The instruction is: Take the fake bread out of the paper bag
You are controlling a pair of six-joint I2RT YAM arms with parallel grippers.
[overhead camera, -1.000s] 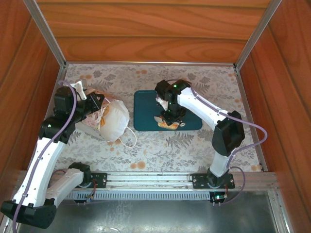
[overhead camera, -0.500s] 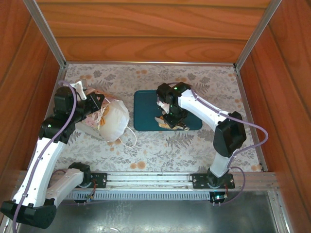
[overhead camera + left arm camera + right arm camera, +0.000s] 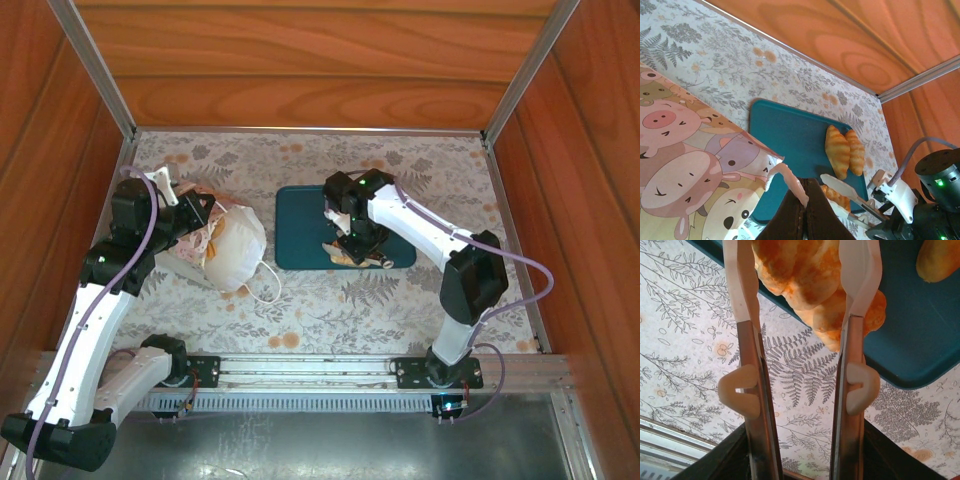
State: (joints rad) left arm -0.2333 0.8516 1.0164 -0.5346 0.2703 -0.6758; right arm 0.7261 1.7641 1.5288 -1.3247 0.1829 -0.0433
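Right gripper (image 3: 358,248) has slid a little to the right along the near edge of the teal tray (image 3: 300,215) vs a sec ago; left arm and bag look unchanged. Its white fingers (image 3: 742,285) stand half apart, one on each side of a croissant (image 3: 800,275), pressed against its flanks, so it's holding it; can't tell whether the croissant is lifted or resting. The croissant sits at the tray's near rim, partly overhanging the floral cloth (image 3: 400,170); it's lumpy, glossy, golden-orange w/ darker creases. Two more ridged croissants (image 3: 838,150) lie side by side and touching, farther back on the tray, same golden-brown colour. Left gripper (image 3: 804,200) is fully closed, pinching a pink strip (image 3: 787,175) at the edge of the paper bag (image 3: 685,165). The bag is left of the tray, apart from it; top view shows it white and bulging w/ a thin cord loop (image 3: 266,283) on the near side; its side panel carries cartoon pigs in pink and brown.
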